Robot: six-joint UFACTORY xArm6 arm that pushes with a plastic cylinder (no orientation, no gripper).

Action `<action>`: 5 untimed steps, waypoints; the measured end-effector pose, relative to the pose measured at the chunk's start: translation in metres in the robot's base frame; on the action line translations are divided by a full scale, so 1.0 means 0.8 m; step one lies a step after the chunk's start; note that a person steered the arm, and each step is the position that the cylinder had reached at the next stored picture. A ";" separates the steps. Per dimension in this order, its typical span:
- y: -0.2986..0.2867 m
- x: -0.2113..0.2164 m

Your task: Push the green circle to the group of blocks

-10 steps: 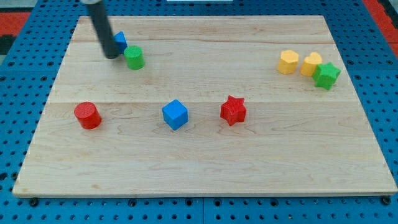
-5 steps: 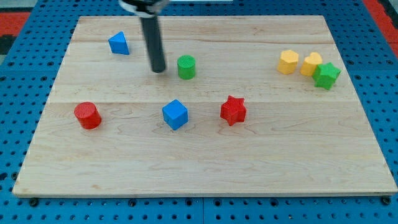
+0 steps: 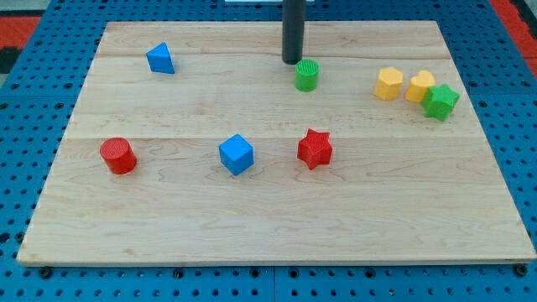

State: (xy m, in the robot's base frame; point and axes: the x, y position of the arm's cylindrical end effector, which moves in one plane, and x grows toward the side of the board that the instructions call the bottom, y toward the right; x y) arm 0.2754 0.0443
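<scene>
The arm carries no jaws, only a rod; the tip [image 3: 291, 60] stands just up-left of the green circle [image 3: 307, 75], apparently placed to drive it rightward. The group, two yellow blocks [image 3: 388, 84] [image 3: 419, 86] and a green star [image 3: 440, 101], lies well right of the circle.

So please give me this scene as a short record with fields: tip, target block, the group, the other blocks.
tip: my tip sits just up-left of the target block
target: green circle block, apart from the group, to its left
group: two yellow blocks and green star block, close together at the view's right
others: blue triangular block, red cylinder block, blue cube block, red star block
surface: wooden board
</scene>
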 end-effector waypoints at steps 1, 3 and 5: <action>0.016 0.018; 0.030 0.128; -0.039 0.097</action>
State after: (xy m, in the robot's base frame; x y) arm 0.3533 0.0128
